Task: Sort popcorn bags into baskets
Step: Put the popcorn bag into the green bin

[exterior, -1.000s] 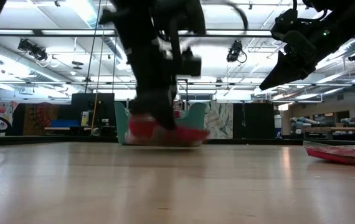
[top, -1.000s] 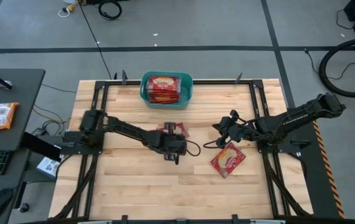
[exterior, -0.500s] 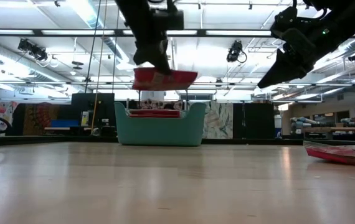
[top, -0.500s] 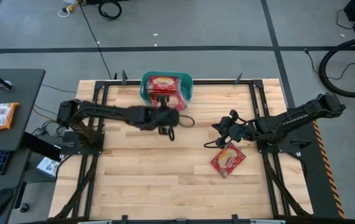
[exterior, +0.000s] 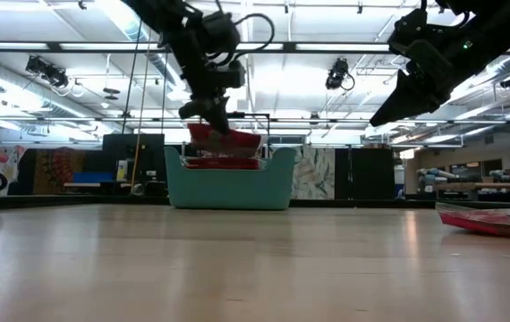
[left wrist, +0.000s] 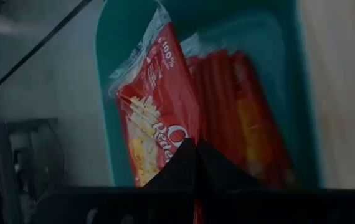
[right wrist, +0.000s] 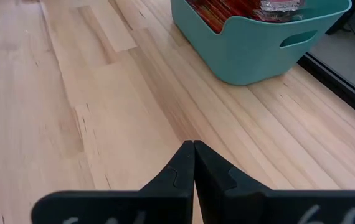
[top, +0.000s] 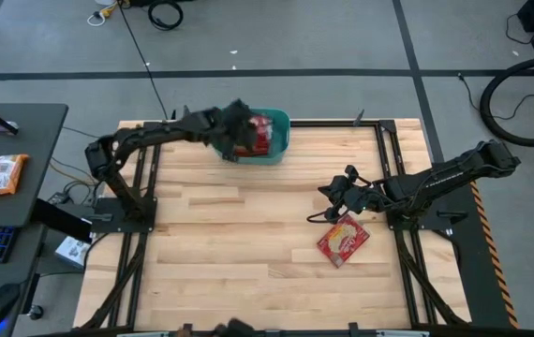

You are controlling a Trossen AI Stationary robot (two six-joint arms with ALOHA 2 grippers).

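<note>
My left gripper (top: 239, 131): over the teal basket (top: 281, 140) at the bench's far edge, fingers pinched together on one red popcorn bag (left wrist: 156, 121). That bag: hanging tilted above the basket's opening, lower end just over the rim in the low view (exterior: 224, 140), not yet lying on the contents. Basket contents: more red bags (left wrist: 240, 118) stacked inside, filling most of the tub; count cannot be told. Basket in the right wrist view (right wrist: 261, 43): red packets showing above its wall, a handle slot in one side. My right gripper (top: 334, 195): raised over the right half of the bench, well apart from the basket, fingers closed together and empty, tips meeting in its wrist view (right wrist: 194, 155). Loose bag (top: 343, 240): flat on the bench, just beside and nearer the front edge than my right gripper, cream oval facing up; seen edge-on at the right of the low view (exterior: 492, 221). Bench (top: 211, 271): pale wood planks, dark frame rails along both sides.
</note>
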